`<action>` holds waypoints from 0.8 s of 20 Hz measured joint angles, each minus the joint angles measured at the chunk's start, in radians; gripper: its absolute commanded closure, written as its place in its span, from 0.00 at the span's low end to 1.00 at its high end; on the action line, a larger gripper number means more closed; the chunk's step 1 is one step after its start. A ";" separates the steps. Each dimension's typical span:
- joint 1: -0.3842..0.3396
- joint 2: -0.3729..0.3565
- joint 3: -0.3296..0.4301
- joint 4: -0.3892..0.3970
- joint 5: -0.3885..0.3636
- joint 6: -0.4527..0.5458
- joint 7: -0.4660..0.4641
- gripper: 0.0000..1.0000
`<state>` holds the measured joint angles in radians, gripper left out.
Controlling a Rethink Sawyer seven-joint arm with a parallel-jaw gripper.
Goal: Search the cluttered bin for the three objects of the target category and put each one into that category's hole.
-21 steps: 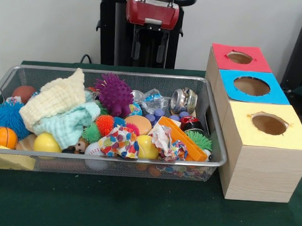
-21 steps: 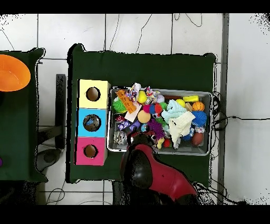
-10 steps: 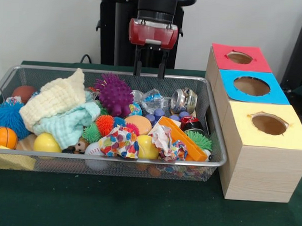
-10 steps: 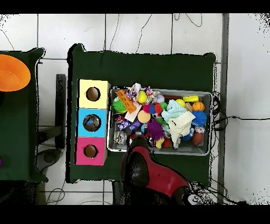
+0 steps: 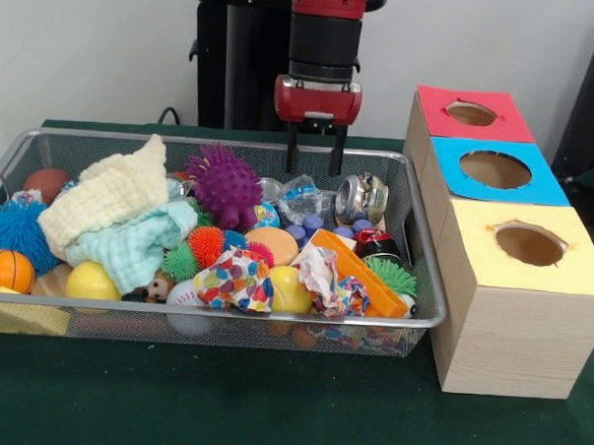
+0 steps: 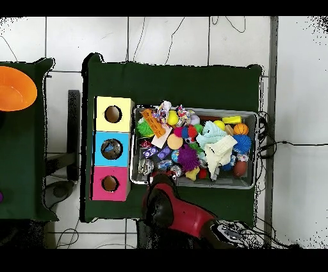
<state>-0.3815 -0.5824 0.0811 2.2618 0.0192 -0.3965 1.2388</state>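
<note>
1. Three holed boxes, yellow box nearest, blue box next and pink box farthest, just beside the wire bin's right wall; all three holes open on top.
2. Against the wire bin's front rim: patterned cloth, yellow ball and crumpled paper. Soft and light by the look of them, apt to bunch or drag neighbours along if pinched.
3. At the wire bin's middle: purple spiky ball, with a cream cloth heaped to its left. Rubbery spikes, probably squashy under pads.
4. Near the wire bin's back wall, towards its right end: clear plastic packet and silver can, close side by side. Cannot tell which category is wanted; judged by the tool's place, one of these two.
   - Packet: light, crinkly, slippery; best pinched at a raised fold.
   - Can: crushed, creased, lying on its side, unlikely to roll far; best squeezed across its body.
5. Above the wire bin's back edge, over the packet: gripper, fingers spread apart, empty, clear of everything below.
</note>
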 measured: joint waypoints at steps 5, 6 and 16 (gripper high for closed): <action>0.014 0.025 0.000 0.008 0.002 0.000 0.017 0.00; 0.015 0.026 0.000 0.011 0.002 0.000 0.024 0.00; -0.045 0.041 -0.005 0.012 -0.012 0.000 0.085 0.00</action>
<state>-0.4270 -0.5416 0.0758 2.2740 0.0075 -0.3969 1.3236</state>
